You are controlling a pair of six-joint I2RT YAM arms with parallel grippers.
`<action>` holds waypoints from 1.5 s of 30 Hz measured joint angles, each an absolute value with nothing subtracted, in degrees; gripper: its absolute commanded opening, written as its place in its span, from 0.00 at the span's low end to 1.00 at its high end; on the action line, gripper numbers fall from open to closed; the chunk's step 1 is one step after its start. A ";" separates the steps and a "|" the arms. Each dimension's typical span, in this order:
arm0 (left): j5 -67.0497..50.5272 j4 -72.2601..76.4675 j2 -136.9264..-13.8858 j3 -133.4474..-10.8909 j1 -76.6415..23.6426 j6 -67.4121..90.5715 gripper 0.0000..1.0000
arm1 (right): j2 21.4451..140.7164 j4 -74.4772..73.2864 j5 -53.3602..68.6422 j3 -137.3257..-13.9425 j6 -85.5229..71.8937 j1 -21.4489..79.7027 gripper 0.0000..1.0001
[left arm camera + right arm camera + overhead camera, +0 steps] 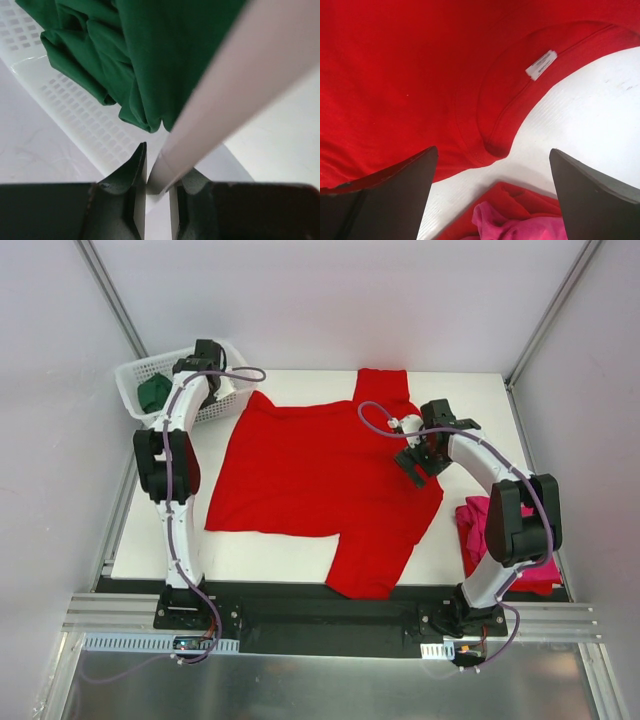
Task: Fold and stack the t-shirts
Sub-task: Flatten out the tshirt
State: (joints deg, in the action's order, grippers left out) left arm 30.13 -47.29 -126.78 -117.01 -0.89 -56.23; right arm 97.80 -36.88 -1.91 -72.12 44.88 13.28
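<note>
White tabletop [270, 558] between plain pale walls [330, 300], aluminium rail [110, 612] along its near edge, even light.

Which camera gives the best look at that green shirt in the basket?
The left wrist view: the green shirt fills much of the picture, and its crumpled folds are clear. In the top view the green shirt is only a small dark patch in the basket. The right wrist view shows none of it.
</note>
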 measured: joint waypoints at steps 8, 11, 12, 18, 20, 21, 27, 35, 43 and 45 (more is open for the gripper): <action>44.69 -57.41 -140.59 -137.12 -1.48 -57.39 0.00 | 97.54 -37.52 -1.10 -70.37 45.52 13.28 0.96; 47.83 -56.34 -140.22 -135.02 -2.46 -56.21 0.00 | 97.51 -37.60 -0.25 -70.39 45.54 13.28 0.96; 48.75 -54.63 -139.17 -132.94 -2.90 -55.77 0.00 | 97.51 -37.67 0.08 -70.41 45.54 13.28 0.96; 52.77 -49.45 -132.81 -119.98 -5.98 -47.83 0.00 | 97.54 -38.15 1.28 -70.54 45.52 13.34 0.96; 51.09 -53.21 -132.92 -120.51 -6.87 -41.15 0.00 | 97.54 -38.44 1.61 -70.70 45.54 13.41 0.96; 49.08 -56.34 -133.27 -121.51 -7.18 -37.23 0.00 | 97.54 -38.44 1.80 -70.72 45.54 13.43 0.96; 39.05 -64.53 -133.08 -120.97 -7.31 -22.44 0.00 | 97.54 -38.50 2.48 -70.70 45.54 13.50 0.96; 26.24 -71.61 -128.03 -116.73 -7.53 -16.84 0.00 | 97.54 -38.85 3.05 -70.70 45.52 13.50 0.96; 7.97 -77.01 -120.31 -122.04 -7.25 -16.14 0.99 | 97.54 -38.89 3.70 -70.67 45.45 13.58 0.96; 4.58 -76.36 -119.22 -124.27 -6.90 -15.94 0.99 | 97.54 -38.92 3.79 -70.67 45.45 13.78 0.96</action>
State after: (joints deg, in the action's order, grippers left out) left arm 4.58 -76.36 -119.22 -124.27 -6.90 -15.94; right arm 97.54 -38.92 3.79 -70.67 45.45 13.78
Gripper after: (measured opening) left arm 0.980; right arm 0.963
